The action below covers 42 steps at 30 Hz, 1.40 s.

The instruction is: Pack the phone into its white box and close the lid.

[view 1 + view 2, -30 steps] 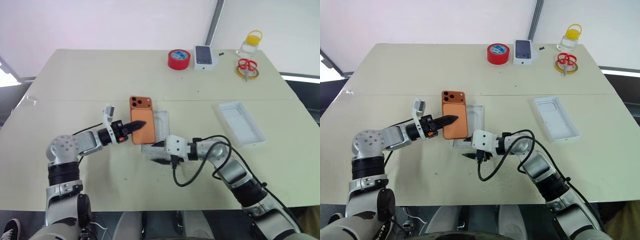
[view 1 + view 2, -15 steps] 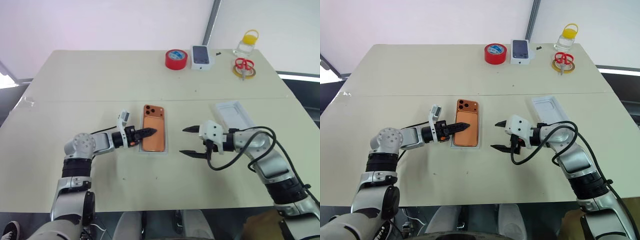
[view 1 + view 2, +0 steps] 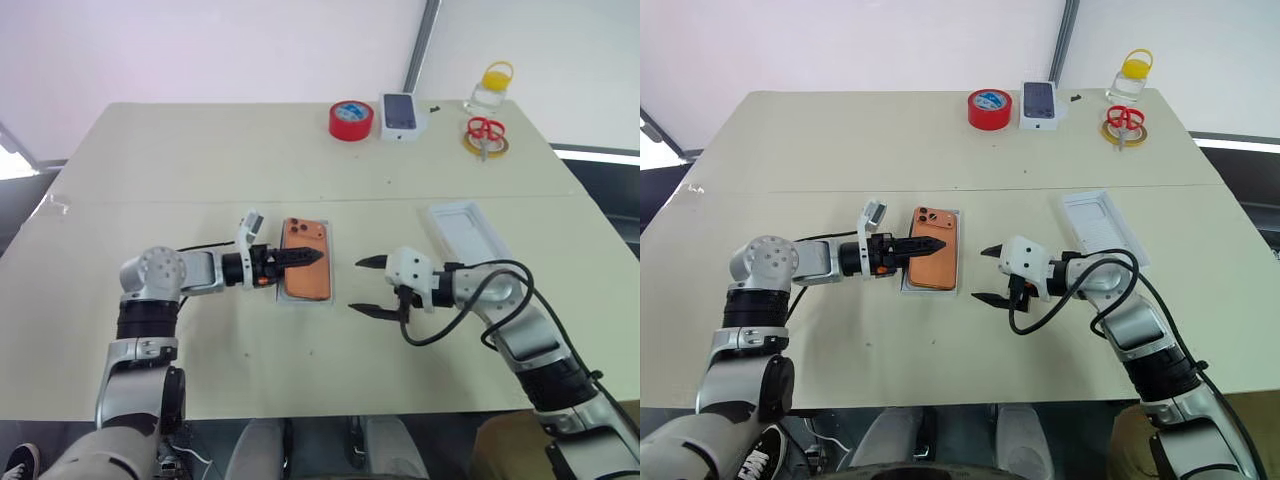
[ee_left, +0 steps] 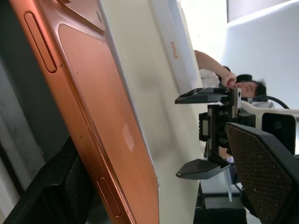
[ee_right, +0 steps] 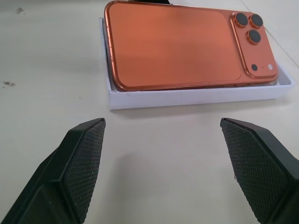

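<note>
phone sits in the white box, back up, not fully seated. left gripper over the box, jaws apart; right gripper beside the box, jaws wide. press phone flat, then fetch lid, right of the box.

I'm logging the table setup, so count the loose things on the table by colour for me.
Orange: 1, the phone
White: 3, white box, lid, small printed box
Red: 2, tape roll, scissors
Yellow-capped clear: 1, bottle
Yellow: 1, tape roll under the scissors
Total: 8
</note>
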Each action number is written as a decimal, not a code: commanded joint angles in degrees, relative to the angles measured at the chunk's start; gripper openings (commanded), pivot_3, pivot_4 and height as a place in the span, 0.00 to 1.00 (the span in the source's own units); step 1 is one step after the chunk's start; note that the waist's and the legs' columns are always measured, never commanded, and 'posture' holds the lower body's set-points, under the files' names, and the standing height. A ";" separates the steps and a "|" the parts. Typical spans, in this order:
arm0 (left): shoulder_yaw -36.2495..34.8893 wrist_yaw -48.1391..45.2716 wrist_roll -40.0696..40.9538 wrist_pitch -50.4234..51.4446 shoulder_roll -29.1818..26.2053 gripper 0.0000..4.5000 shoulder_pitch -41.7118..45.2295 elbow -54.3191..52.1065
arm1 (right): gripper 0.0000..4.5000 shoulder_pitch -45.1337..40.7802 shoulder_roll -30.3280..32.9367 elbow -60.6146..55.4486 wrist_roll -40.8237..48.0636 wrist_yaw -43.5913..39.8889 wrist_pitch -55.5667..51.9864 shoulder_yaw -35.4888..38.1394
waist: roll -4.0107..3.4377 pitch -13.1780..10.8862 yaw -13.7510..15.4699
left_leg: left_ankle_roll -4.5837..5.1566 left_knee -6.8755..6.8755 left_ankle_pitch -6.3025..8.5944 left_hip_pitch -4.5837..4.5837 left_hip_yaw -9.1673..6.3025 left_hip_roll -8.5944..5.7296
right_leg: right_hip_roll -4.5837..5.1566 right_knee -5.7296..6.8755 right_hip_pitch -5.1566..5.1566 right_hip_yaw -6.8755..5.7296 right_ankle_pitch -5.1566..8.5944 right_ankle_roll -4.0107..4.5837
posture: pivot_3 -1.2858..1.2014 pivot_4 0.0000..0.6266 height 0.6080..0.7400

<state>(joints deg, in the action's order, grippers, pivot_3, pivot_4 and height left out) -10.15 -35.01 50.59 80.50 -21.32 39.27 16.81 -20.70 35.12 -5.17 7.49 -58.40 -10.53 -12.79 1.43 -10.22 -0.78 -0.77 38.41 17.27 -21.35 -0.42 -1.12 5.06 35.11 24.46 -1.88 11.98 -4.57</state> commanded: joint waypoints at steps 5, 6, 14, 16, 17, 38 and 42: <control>1.58 1.40 -2.32 3.32 -4.04 0.94 3.07 -4.85 | 0.92 -1.07 -1.21 0.56 -0.80 0.61 1.94 -0.45 | 0.01 -0.01 0.10 | 0.00 0.00 0.00 -0.02 0.00 -0.03 | 0.03 0.00 0.01 0.01 0.00 0.00 | 0.52 0.24 1.00; 1.44 1.47 -2.28 3.87 -4.28 0.94 3.43 -5.19 | 0.92 -1.18 -1.38 0.65 -0.84 0.64 1.91 -0.53 | 0.02 -0.01 0.12 | -0.01 0.00 0.00 -0.01 0.00 -0.03 | 0.03 0.00 0.01 0.01 0.00 0.00 | 0.52 0.24 1.00; 1.76 1.79 -3.41 6.17 -7.25 0.94 3.87 -9.53 | 0.92 -1.58 -2.02 1.72 -1.50 0.40 2.70 -1.37 | 0.01 -0.02 0.07 | -0.02 -0.01 -0.01 -0.02 -0.01 -0.02 | 0.04 0.00 0.02 0.02 0.00 0.00 | 0.52 0.24 1.00; 0.59 1.85 -2.82 7.30 -7.52 0.94 3.92 -10.53 | 0.92 -1.69 -2.16 1.88 -1.50 0.38 2.60 -1.29 | 0.02 -0.02 0.09 | -0.02 -0.01 -0.01 -0.03 -0.01 -0.02 | 0.04 0.00 0.03 0.02 0.00 0.00 | 0.52 0.24 1.00; 0.53 1.63 -2.82 7.37 -8.01 0.94 3.84 -11.14 | 0.92 -1.75 -2.21 2.08 -1.56 0.39 2.66 -1.26 | 0.02 -0.02 0.09 | -0.02 -0.01 -0.01 -0.04 -0.01 -0.03 | 0.04 -0.01 0.03 0.02 0.00 0.00 | 0.52 0.24 1.00; 12.90 -4.76 -32.18 -49.97 -11.87 0.00 -10.67 -5.03 | 0.00 -6.98 -3.41 13.60 -9.75 5.43 10.62 -2.74 | 0.02 -0.02 0.25 | -0.09 -0.15 -0.05 -0.06 0.07 -0.11 | 0.19 -0.07 0.11 0.06 0.00 0.03 | 0.52 0.24 1.00; 15.71 -7.48 -35.90 -57.37 -10.25 0.00 -12.13 -2.24 | 0.00 -8.07 -4.68 16.24 -12.56 7.32 12.64 -4.07 | 0.01 -0.02 0.36 | -0.06 -0.15 -0.03 -0.06 0.08 -0.10 | 0.20 -0.05 0.12 0.04 -0.01 0.04 | 0.52 0.24 1.00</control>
<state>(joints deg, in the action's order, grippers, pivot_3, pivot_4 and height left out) 3.48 -40.63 16.32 25.75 -31.98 27.52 14.53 -27.49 30.61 11.41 -4.17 -51.99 0.47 -16.87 1.45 -10.24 -0.42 -0.83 38.27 17.24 -21.41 -0.34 -1.22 5.25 35.07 24.57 -1.85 11.97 -4.53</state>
